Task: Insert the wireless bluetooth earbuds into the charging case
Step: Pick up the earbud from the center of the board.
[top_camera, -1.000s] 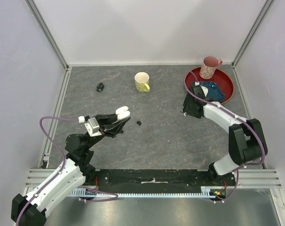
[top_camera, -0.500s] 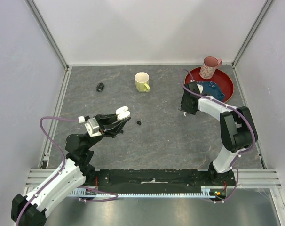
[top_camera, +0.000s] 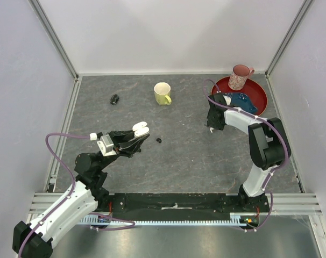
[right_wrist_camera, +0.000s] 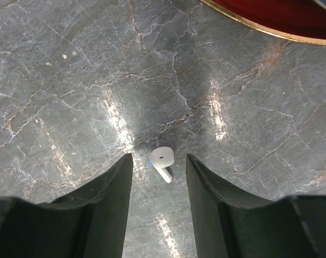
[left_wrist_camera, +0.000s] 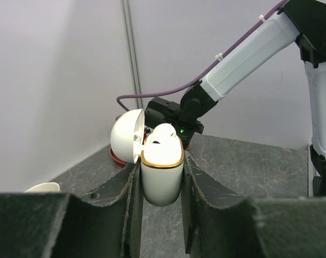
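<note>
Clamps white charging case (left_wrist_camera: 162,180) between left gripper (left_wrist_camera: 160,164) fingers, upright and raised above grey stone-look table (top_camera: 195,161), lid (left_wrist_camera: 124,143) flipped open to the left in wrist view. Shows one white earbud (left_wrist_camera: 164,134) seated in case's gold-rimmed mouth. Hovers right gripper (right_wrist_camera: 159,163) low over table, jaws spread, gripping nothing. Frames second white earbud (right_wrist_camera: 162,159) lying on table between those open fingers, touching neither, near rim of red plate (top_camera: 260,99). Spots tiny black earbud (top_camera: 159,140) on table just right of case in top view, plus small black item (top_camera: 114,99) well left of yellow mug (top_camera: 162,93). Carries pink cup (top_camera: 240,77) and blue object (top_camera: 243,101) on plate
</note>
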### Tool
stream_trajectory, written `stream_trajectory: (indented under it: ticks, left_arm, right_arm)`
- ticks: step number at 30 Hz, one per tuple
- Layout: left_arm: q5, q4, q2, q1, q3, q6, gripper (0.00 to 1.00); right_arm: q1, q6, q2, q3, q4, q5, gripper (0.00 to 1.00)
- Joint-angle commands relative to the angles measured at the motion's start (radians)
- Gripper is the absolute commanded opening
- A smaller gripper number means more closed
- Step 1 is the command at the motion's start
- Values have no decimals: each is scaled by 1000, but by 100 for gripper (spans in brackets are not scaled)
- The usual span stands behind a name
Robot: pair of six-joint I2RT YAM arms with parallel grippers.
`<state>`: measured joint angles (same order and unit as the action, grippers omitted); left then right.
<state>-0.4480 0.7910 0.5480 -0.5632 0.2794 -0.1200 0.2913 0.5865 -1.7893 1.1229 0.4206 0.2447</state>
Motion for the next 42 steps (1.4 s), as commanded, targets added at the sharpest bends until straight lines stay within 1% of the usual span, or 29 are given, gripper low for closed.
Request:
stream_trajectory:
  ticks: [1,12,26,42]
  left_arm:
    - [-1,28,-5,-3,14,-9,2]
    - [2,22,-6,-3,15,-6,2]
    - [9,20,0,-4,15,-6,2]
    - [12,20,0,-4,14,-7,2]
  right_arm:
    - [-3,-20,-28,49,4,12,51]
    - [-3,-36,-67,80,13,7,48]
    - [-6,-60,-71,94,47,-13,47]
    - [-6,-47,-76,84,52,-36,46]
